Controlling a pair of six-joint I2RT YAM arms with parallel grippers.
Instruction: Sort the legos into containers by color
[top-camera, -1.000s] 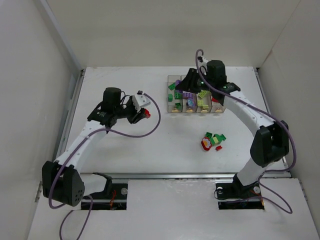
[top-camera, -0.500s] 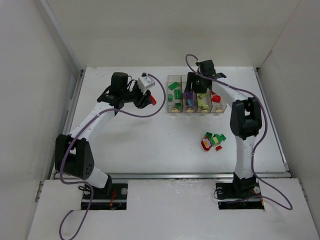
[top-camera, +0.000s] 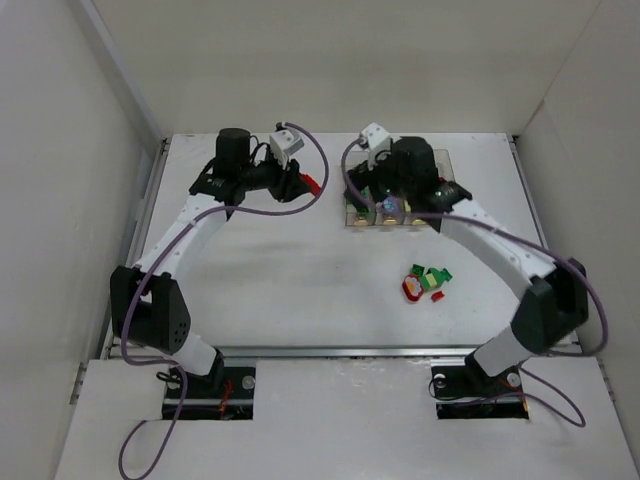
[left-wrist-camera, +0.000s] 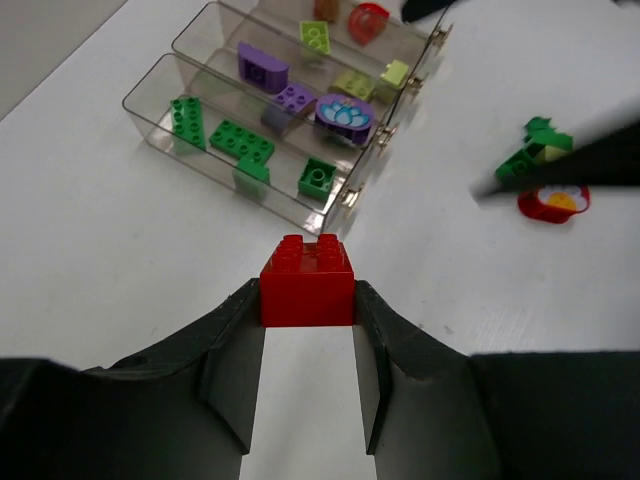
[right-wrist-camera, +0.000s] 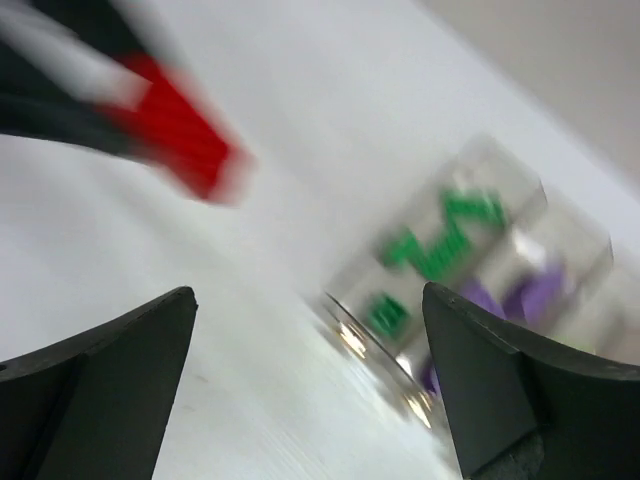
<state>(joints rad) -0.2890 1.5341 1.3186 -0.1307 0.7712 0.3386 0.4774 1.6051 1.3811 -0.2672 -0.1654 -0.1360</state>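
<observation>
Red studded brick (left-wrist-camera: 307, 280), glossy plastic, clamped in the left hand (left-wrist-camera: 308, 305).

I see two matching arms. The left arm (top-camera: 185, 235) and the right arm (top-camera: 497, 240) are both built of white tube links joined by chunky black joint housings. At the near edge of the table (top-camera: 300, 290) each black base sits in a dark recess, with small orange-red bits beside the left one. A purple cable (top-camera: 324, 165) trails along each arm in loose loops. Farther up the table, each wrist carries a small white camera box (top-camera: 284, 144). The left fingers (left-wrist-camera: 230, 370) and right fingers (right-wrist-camera: 100, 370) are matte black wedges; the left pair's flat inner faces look greyer.
</observation>
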